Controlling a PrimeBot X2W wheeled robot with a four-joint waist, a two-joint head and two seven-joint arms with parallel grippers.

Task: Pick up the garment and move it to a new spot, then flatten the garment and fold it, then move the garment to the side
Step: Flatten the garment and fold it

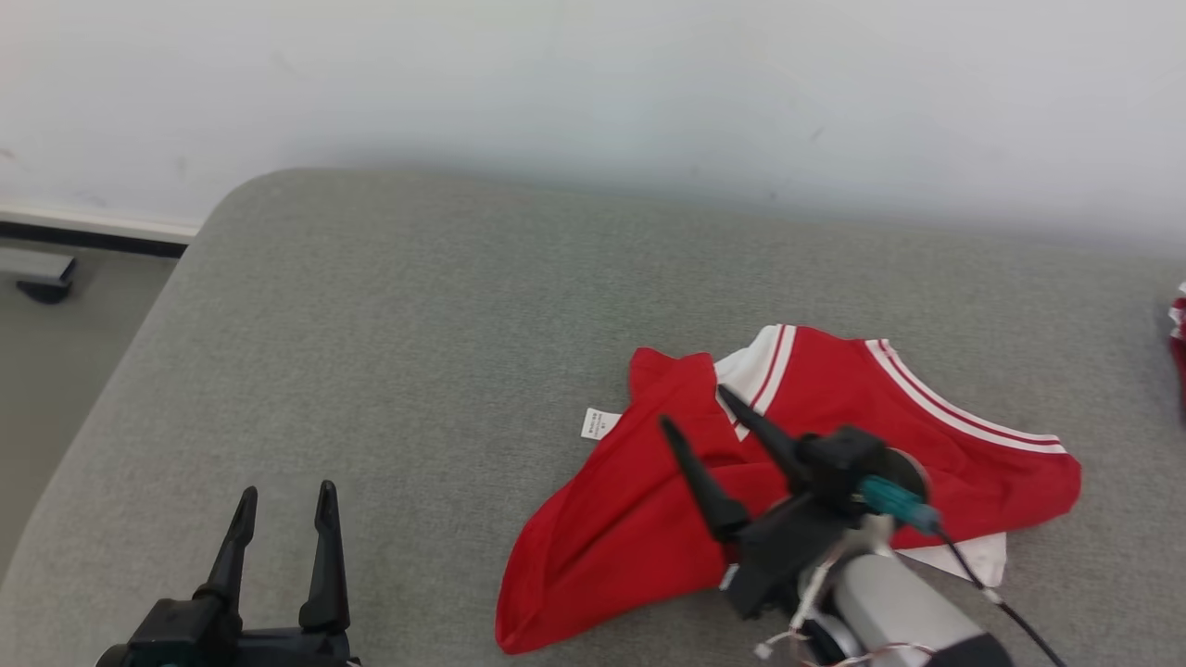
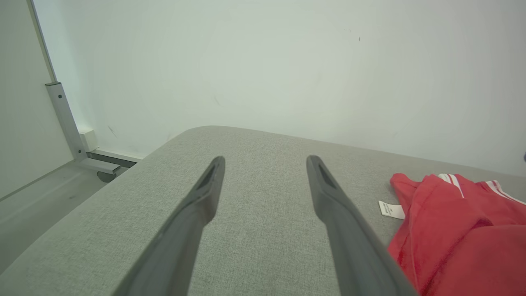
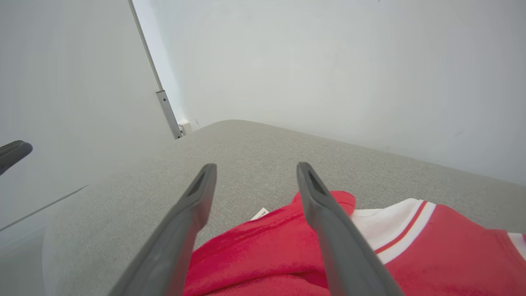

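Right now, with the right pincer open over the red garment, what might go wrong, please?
1. The garment lies bunched in overlapping folds, so the right pincer may catch only one layer and lift it lopsided.
2. The left pincer sits open over the bare grey surface, apart from the garment; a one-sided lift could leave it bunched.

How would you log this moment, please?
crumpled red-and-white fabric garment on grey cushion | left gripper: jaws open, off garment | right gripper: jaws open over garment
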